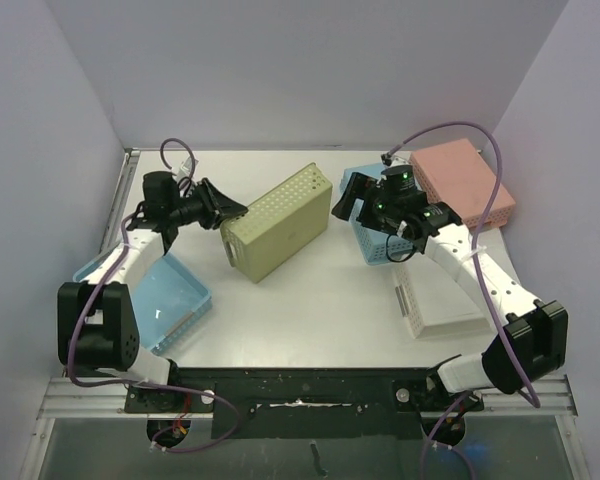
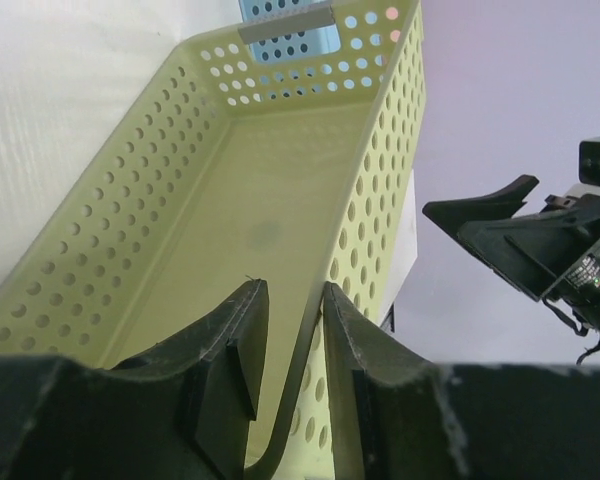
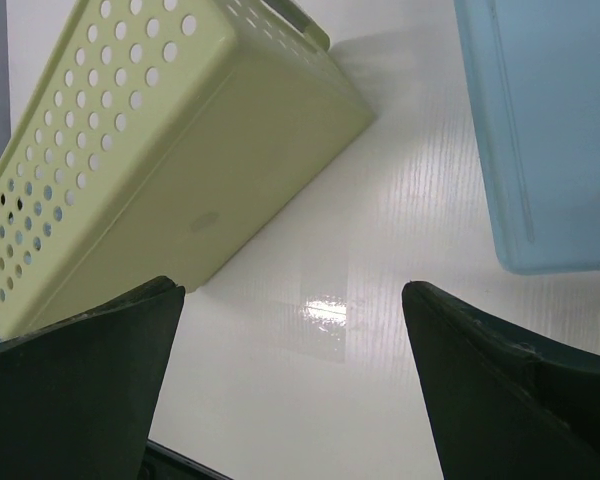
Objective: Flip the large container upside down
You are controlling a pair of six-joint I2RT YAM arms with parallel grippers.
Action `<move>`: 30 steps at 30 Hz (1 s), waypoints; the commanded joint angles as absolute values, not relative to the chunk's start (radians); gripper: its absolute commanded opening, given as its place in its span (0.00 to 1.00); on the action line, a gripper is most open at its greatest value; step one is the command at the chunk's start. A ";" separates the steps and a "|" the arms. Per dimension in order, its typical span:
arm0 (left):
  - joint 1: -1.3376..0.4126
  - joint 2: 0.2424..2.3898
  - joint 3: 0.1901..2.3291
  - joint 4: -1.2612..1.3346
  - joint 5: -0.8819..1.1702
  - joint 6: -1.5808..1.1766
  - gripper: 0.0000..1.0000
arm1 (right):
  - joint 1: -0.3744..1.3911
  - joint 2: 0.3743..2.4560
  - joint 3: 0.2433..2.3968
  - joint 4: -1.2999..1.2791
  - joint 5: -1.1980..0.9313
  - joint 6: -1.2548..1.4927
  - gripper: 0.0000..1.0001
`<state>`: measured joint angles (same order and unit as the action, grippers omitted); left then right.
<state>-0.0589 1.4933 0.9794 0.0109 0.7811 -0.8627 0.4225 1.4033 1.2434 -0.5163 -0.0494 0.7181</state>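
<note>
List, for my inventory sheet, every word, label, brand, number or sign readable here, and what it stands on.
None readable.
Faint mark on the base of the green container: too blurred to read.
Left blue bin, right blue bin, pink bin, white bin: no markings visible.

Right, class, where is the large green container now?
In the top view the green container sits tipped mid-table, left gripper straddling its wall, right gripper open beside it.

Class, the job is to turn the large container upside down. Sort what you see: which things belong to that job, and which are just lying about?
Belongs to the job:
- large container, yellow-green, tipped onto its side
- left end effector, fingers astride its wall

Just lying about:
- pink basket
- blue basket beside it
- white basket
- second blue basket, near left
</note>
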 commanded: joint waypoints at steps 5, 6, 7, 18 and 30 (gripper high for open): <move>0.018 1.667 1.116 -0.114 0.629 -0.779 0.28 | 0.467 1.394 1.269 -0.466 -0.046 0.733 0.98; 0.030 1.691 1.151 -0.116 0.616 -0.781 0.28 | 0.469 1.392 1.269 -0.469 -0.044 0.733 0.98; 0.038 1.716 1.179 -0.119 0.607 -0.779 0.28 | 0.471 1.388 1.268 -0.472 -0.038 0.732 0.98; -0.030 1.862 1.525 -0.400 0.491 -0.573 0.36 | 0.471 1.360 1.251 -0.491 -0.008 0.722 0.98; -0.159 1.695 1.577 -0.729 0.023 -0.359 0.52 | 0.482 1.364 1.145 -0.548 0.008 0.678 0.99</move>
<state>-0.1791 1.8599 1.6409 -0.6472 0.2100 -0.4076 0.4713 1.3972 1.1946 -0.5297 -0.0246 0.7021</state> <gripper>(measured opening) 0.501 0.984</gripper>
